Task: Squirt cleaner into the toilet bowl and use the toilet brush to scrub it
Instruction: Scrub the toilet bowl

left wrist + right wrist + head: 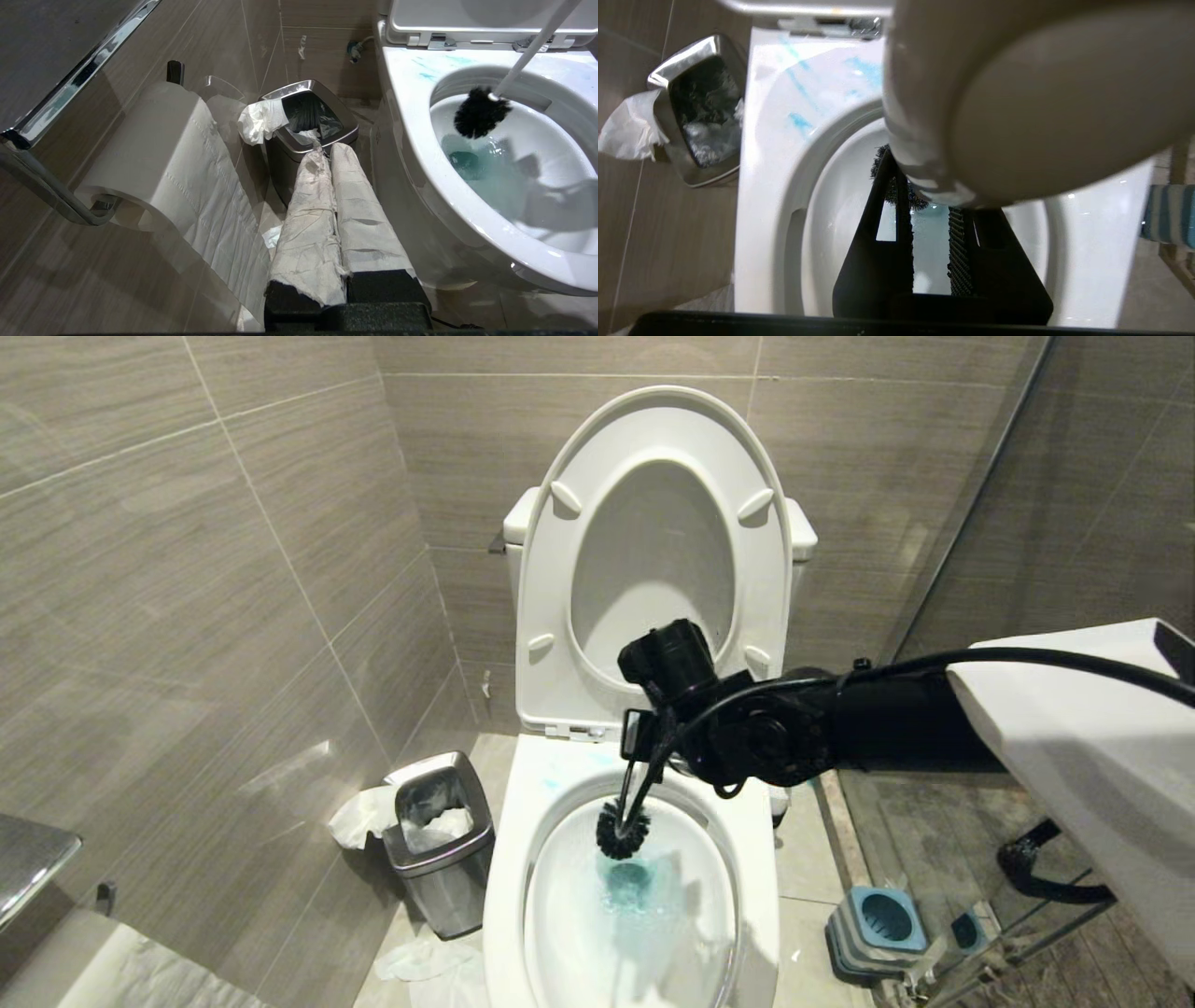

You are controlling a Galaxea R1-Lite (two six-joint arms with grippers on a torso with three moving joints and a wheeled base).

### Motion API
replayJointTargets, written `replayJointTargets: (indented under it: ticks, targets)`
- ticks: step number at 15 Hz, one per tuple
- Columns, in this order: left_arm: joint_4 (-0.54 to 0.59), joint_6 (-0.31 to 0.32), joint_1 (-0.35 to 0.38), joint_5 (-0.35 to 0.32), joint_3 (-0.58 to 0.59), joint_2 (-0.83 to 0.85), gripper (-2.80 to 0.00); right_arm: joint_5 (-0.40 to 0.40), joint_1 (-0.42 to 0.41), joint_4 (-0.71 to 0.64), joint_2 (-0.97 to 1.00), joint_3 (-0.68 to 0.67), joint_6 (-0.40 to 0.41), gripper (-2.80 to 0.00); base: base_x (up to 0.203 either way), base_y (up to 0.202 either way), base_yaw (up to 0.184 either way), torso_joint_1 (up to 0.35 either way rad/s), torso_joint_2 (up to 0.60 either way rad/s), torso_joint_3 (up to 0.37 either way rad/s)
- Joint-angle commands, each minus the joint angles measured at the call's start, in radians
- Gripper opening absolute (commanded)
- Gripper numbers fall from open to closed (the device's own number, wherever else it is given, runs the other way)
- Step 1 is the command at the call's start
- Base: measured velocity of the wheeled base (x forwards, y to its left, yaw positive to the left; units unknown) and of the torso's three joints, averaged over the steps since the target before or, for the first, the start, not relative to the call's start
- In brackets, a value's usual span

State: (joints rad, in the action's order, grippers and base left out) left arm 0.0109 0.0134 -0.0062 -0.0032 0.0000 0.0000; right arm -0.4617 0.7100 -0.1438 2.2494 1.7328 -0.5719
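The white toilet bowl [509, 859] stands before me with its seat and lid raised. Cleaner tints the water turquoise [627, 887] and lies in pale blue smears on the rim [799, 122]. My right gripper [644, 761] reaches over the bowl's back edge, shut on the toilet brush. The brush's black bristle head [621, 831] hangs inside the basin just above the blue water. In the right wrist view the handle's white knob [1017, 102] fills the upper right of the frame and hides one fingertip. My left gripper [325, 148] is parked low beside the bowl, shut, its fingers wrapped in white paper.
A square steel waste bin [439, 845] with tissue spilling out stands left of the toilet against the tiled wall. The grey-and-blue brush holder [878, 919] sits on the floor at the right by a glass partition. A toilet paper roll [154, 154] hangs near my left arm.
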Motion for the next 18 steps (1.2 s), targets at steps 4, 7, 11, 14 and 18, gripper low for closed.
replayJointTargets:
  ticks: [4,7,11,14,18]
  targets:
    - [-0.002,-0.004,0.000,0.000,0.002,0.000,-2.80,-0.003,0.134,-0.073,0.035,0.007,-0.112,-2.80,0.000,0.000,0.000,0.000,0.00,0.000]
    - [0.000,-0.001,0.000,0.000,0.002,0.000,-2.80,-0.004,0.177,-0.130,-0.019,-0.093,-0.185,-2.80,0.000,0.000,0.000,0.000,0.00,0.000]
    - [-0.003,-0.009,0.000,0.000,0.002,0.000,-2.80,-0.004,0.189,-0.124,-0.150,-0.301,-0.198,-2.80,0.000,0.000,0.000,0.000,0.00,0.000]
    - [-0.002,-0.009,0.000,0.000,0.002,0.000,-2.80,-0.010,0.110,-0.062,-0.212,-0.413,-0.191,-2.80,0.000,0.000,0.000,0.000,0.00,0.000]
    - [-0.003,-0.009,0.000,0.000,0.002,0.000,-2.80,-0.011,0.001,-0.001,-0.195,-0.407,-0.130,-2.80,0.000,0.000,0.000,0.000,0.00,0.000]
